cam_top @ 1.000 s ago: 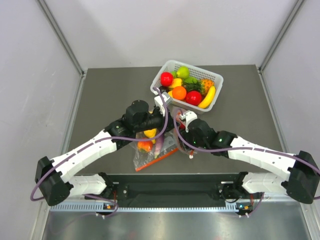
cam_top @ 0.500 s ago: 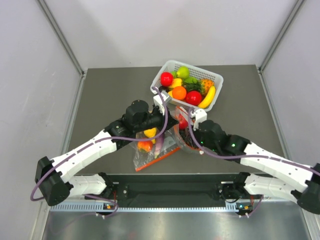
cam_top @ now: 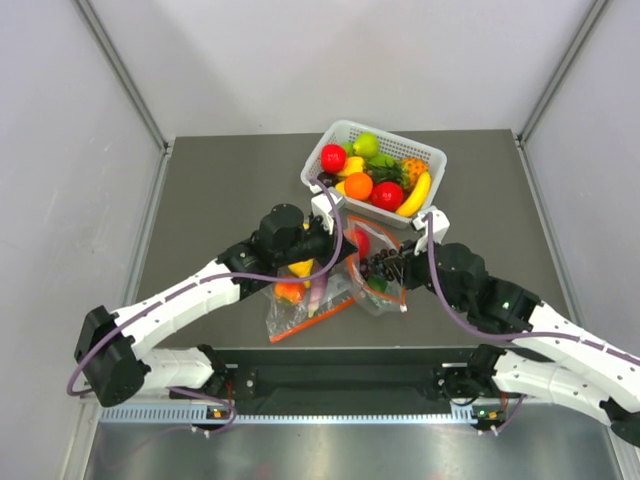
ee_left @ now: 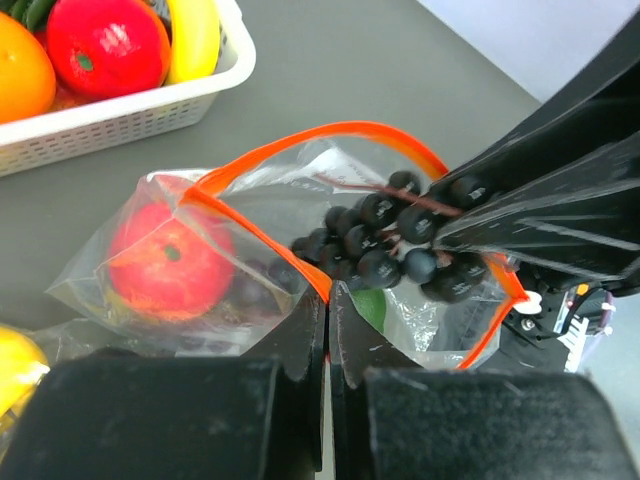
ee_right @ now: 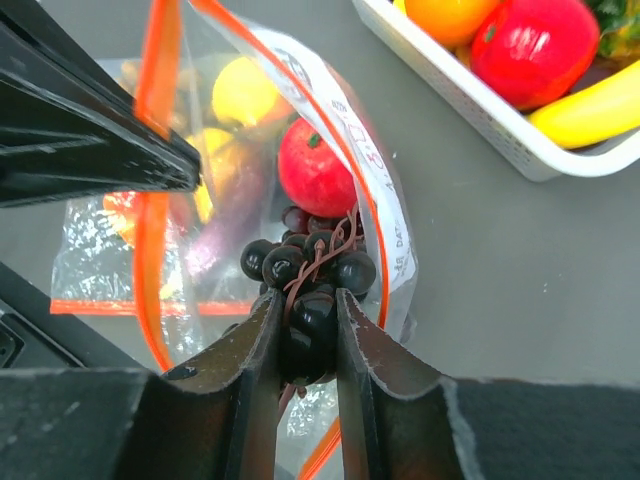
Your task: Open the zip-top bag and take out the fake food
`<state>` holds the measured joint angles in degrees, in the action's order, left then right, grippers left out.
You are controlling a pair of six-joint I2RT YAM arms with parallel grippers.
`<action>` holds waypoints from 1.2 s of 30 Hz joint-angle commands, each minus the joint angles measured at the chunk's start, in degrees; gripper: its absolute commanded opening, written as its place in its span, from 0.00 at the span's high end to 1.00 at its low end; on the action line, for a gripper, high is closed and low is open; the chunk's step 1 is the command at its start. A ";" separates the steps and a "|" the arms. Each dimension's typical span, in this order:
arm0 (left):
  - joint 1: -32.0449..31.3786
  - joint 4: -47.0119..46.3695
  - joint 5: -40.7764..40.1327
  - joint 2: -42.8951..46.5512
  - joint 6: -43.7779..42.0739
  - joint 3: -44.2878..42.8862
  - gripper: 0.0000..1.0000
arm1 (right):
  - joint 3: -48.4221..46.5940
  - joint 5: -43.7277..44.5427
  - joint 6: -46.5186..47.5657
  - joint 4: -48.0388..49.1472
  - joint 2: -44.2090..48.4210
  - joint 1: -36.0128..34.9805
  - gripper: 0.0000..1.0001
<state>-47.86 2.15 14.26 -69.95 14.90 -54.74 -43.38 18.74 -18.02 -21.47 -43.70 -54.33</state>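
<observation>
The clear zip-top bag (cam_top: 372, 285) lies open near the table's middle, its orange zip strip (ee_left: 300, 135) spread into a loop. My left gripper (ee_left: 328, 300) is shut on the bag's near rim. My right gripper (ee_right: 305, 310) is shut on the dark purple grape bunch (ee_right: 310, 270), held at the bag's mouth; the bunch also shows in the left wrist view (ee_left: 400, 235) and the top view (cam_top: 385, 266). A red apple (ee_left: 165, 260) and a bit of green fruit (ee_left: 372, 305) are still inside the bag.
A second clear bag (cam_top: 295, 300) with yellow, orange and purple pieces lies just left, under my left arm. A white basket (cam_top: 432, 155) of fruit stands just behind the bags. Grey walls close in both sides.
My right arm has drawn back to the right, with the grape bunch in its jaws, out toward the bag's mouth. My left gripper keeps its hold on the rim.
</observation>
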 commanded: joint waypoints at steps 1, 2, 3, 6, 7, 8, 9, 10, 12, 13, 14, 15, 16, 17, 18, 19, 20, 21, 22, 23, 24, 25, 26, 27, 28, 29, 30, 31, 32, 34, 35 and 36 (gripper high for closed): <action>-0.22 -3.56 -0.64 -0.80 -0.04 0.34 1.00 | -4.96 0.60 1.76 3.72 2.22 -0.87 1.00; -0.22 -3.56 -0.73 -1.23 -0.04 0.34 1.00 | -5.75 -0.28 2.02 4.24 2.48 -0.78 1.00; -0.22 -3.65 -0.81 -1.50 -0.04 0.42 1.00 | -6.19 -0.98 2.20 4.68 2.48 -0.78 1.00; -0.22 -3.82 -0.99 -2.90 -0.13 0.16 1.00 | -8.21 -4.05 3.34 5.48 2.31 -0.17 1.00; -0.22 -3.91 -0.99 -3.43 -0.22 -0.01 1.00 | -9.26 -4.76 3.60 5.65 1.87 -0.08 1.00; -0.22 -4.08 -0.99 -4.04 -0.22 -0.28 1.00 | -9.79 -5.81 3.69 6.00 1.87 0.18 1.00; -0.22 -4.17 -1.16 -4.40 -0.22 -0.37 1.00 | -10.23 -6.43 3.96 6.18 1.61 0.45 1.00; -0.22 -4.35 -1.17 -4.66 -0.22 -0.45 1.00 | -10.67 -6.70 4.31 6.27 1.52 0.62 1.00; -0.22 -4.35 -2.57 -5.19 -0.22 -0.63 1.00 | -12.17 -7.05 5.01 6.36 1.16 1.06 1.00; -0.22 -4.35 -3.09 -5.37 -0.30 -0.54 1.00 | -13.22 -6.97 5.71 6.36 0.90 1.32 1.00; -0.31 -4.26 -3.80 -5.54 -0.31 -0.54 1.00 | -13.66 -6.88 5.98 6.27 0.73 1.85 1.00; -0.13 -4.00 -5.54 -5.63 -0.13 -0.54 1.00 | -14.19 -7.57 6.07 6.44 0.55 2.72 1.00; -0.13 -3.74 -6.43 -5.72 0.13 -0.54 1.00 | -15.15 -8.10 6.59 6.62 0.46 3.26 1.00; -0.13 -3.30 -7.57 -5.98 0.39 -0.63 1.00 | -15.60 -8.54 6.68 7.14 0.37 3.61 1.00; 0.04 -2.86 -9.41 -6.07 0.48 -0.63 1.00 | -15.95 -9.59 7.21 7.50 0.20 4.74 1.00; 0.04 -2.51 -10.04 -6.25 0.49 -0.63 1.00 | -16.30 -10.04 7.56 7.67 0.02 5.36 1.00; 0.13 -2.42 -10.48 -6.51 0.49 -0.63 1.00 | -17.09 -10.39 7.74 8.11 -0.15 6.24 1.00; 0.39 -2.33 -10.92 -6.69 0.57 -0.54 1.00 | -17.35 -11.00 7.91 8.38 -0.42 8.16 1.00; 0.48 -2.33 -11.36 -6.69 0.57 -0.46 1.00 | -17.53 -11.53 8.17 8.64 -0.94 9.49 1.00; 0.57 -2.33 -11.45 -6.69 0.66 -0.19 1.00 | -17.71 -13.62 8.18 9.43 -1.38 12.81 1.00; 0.66 -2.33 -11.54 -6.60 0.66 0.07 1.00 | -17.88 -15.30 7.92 9.87 -1.82 14.75 1.00; 0.66 -2.33 -11.80 -6.34 0.57 0.33 1.00 | -18.06 -16.88 7.74 10.39 -3.13 16.86 1.00; 0.75 -2.33 -11.89 -5.64 0.57 0.95 1.00 | -18.15 -20.55 7.48 11.27 -3.93 18.97 1.00; 0.83 -2.33 -11.98 -5.20 0.49 1.30 1.00 | -18.32 -22.41 7.21 11.80 -4.98 23.26 1.00; 0.83 -2.33 -11.98 -4.67 0.40 1.65 1.00 | -18.59 -24.09 7.12 12.24 -7.25 25.30 1.00; 0.92 -2.33 -12.06 -3.62 0.22 2.18 1.00 | -19.02 -25.41 7.04 13.55 -8.49 27.24 1.00; 1.01 -2.33 -12.06 -3.09 0.05 2.44 1.00 | -19.29 -27.60 7.12 14.17 -9.98 30.56 1.00; 0.92 -2.33 -11.98 -2.56 -0.22 2.79 1.00 | -19.73 -28.92 7.12 16.01 -13.04 32.25 1.00; 1.10 -0.50 -11.98 -1.77 -0.39 2.88 1.00 | -19.99 -32.16 7.04 17.16 -16.47 35.57 1.00; 1.10 0.13 -12.06 -1.15 -0.65 3.15 1.00 | -20.43 -35.78 5.81 21.01 -20.07 39.01 1.00; 1.18 1.00 -12.76 -0.72 -0.66 3.24 1.00 | -20.52 -39.36 5.02 23.91 -22.02 42.16 1.00; 1.19 1.36 -13.03 -0.54 -0.66 3.41 1.00 | -20.78 -40.70 3.71 25.68 -23.95 43.50 1.00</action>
<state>-46.94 3.09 2.83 -73.10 14.92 -51.92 -61.10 -12.58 -11.88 -5.82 -63.66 -15.81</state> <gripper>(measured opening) 0.015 0.230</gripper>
